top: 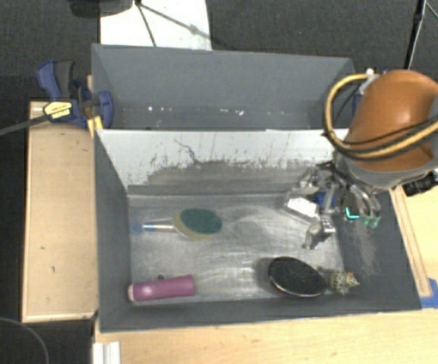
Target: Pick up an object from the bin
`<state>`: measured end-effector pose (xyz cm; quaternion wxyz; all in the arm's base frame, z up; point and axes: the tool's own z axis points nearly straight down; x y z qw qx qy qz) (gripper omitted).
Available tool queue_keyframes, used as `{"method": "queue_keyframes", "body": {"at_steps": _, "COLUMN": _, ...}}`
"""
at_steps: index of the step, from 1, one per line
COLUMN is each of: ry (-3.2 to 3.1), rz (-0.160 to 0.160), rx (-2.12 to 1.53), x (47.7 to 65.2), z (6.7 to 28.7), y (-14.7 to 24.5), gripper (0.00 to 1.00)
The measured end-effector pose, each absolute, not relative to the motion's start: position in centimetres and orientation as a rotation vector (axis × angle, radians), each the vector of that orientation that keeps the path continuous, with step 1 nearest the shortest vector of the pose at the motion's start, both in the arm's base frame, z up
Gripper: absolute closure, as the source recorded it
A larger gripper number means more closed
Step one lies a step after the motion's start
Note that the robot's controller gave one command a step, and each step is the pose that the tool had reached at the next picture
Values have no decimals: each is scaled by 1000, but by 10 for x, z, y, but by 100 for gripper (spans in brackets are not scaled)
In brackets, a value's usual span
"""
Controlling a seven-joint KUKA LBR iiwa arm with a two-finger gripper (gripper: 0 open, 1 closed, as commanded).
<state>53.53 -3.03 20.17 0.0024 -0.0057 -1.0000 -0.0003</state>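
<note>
The shiny metal gripper (317, 232) hangs low at the right side of the grey metal bin (203, 89), under a round, smooth orange cover (393, 120). I cannot tell if its jaws are spread or pressed together. Nearest to it, by the front wall, lies a flat black oval (297, 276) with a speckled top. A tiny brown lump (346, 280) sits just beside it. Farther left lie a smooth pink tube (162, 287) and a round green pad (200, 221) on a clear handle.
</note>
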Motion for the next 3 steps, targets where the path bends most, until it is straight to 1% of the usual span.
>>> {"method": "queue_keyframes", "body": {"at_steps": 1, "ry": -3149, "rz": 1, "rx": 53, "x": 491, "z": 92, "y": -35, "gripper": 0}}
{"method": "queue_keyframes", "body": {"at_steps": 2, "ry": -3140, "rz": -1, "rx": -51, "x": 481, "z": 101, "y": -37, "gripper": 0}}
{"method": "queue_keyframes", "body": {"at_steps": 3, "ry": -3123, "rz": -1, "rx": -309, "x": 479, "z": 100, "y": -40, "gripper": 0}}
